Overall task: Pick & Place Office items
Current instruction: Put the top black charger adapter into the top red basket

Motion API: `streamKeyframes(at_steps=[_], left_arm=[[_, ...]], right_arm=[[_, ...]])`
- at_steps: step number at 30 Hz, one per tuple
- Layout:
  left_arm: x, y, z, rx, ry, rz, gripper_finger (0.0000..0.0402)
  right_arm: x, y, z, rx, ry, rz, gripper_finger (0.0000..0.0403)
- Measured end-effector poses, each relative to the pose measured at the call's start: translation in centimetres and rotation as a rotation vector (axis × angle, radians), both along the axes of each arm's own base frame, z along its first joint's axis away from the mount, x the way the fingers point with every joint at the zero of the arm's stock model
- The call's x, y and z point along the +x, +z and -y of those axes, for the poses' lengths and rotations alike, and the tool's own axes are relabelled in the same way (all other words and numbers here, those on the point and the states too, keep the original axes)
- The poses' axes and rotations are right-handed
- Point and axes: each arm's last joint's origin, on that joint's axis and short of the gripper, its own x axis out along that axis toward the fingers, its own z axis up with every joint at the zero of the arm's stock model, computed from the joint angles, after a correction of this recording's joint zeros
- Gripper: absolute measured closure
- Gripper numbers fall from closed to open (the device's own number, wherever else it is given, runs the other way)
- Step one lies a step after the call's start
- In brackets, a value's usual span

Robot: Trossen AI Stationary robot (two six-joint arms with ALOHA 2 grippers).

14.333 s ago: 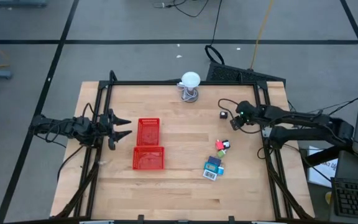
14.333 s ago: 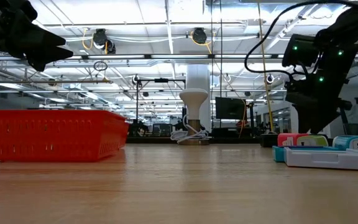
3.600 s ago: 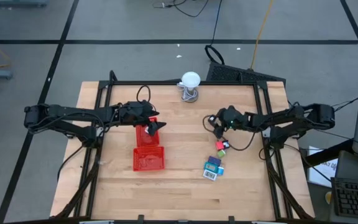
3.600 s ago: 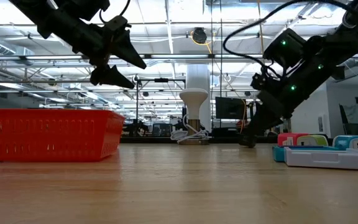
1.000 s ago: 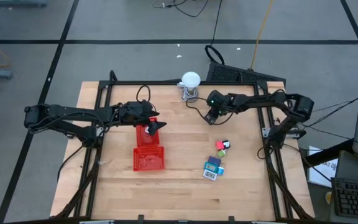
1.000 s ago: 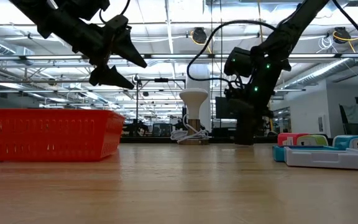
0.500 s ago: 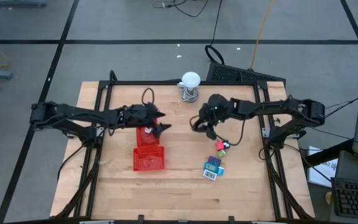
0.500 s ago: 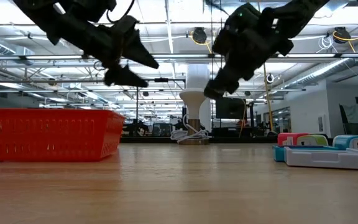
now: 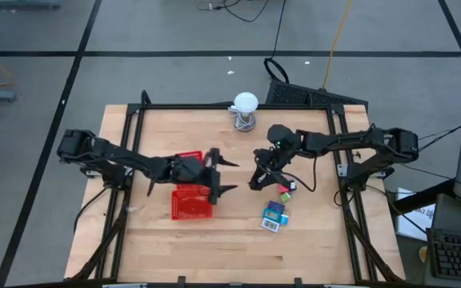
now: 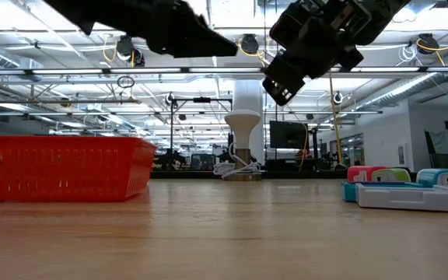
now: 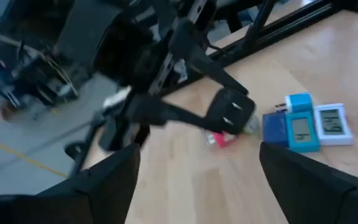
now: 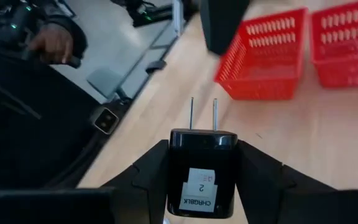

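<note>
R gripper (image 9: 254, 183) clamped on black two-prong plug charger (image 12: 202, 169), now lifted mid-table; L gripper (image 9: 224, 176) spread, swung right—handover likely.

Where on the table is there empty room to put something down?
Bare wood fills the table's whole near strip, below the red baskets and the small items. The right back corner past the white ball stand is bare too. The middle is crowded: both tools hang between baskets and items.

Matt pale wood table (image 9: 230, 232); red plastic mesh trays (image 9: 190, 204) (perforated); glossy black plastic charger (image 12: 202, 171), metal prongs.
</note>
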Motion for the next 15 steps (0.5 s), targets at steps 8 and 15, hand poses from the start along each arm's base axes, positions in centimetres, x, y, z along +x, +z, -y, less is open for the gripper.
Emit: streamKeyframes(at_steps=[8, 15], left_arm=[[3.6, 0.4, 0.5, 0.136, -0.025, -0.083, 0.0114], [4.8, 0.5, -0.4, 0.170, -0.102, -0.120, 0.0134]], right_arm=[[0.3, 0.5, 0.1, 0.020, -0.018, 0.036, 0.0265], [0.2, 0.4, 0.1, 0.037, 0.013, 0.031, 0.0265]])
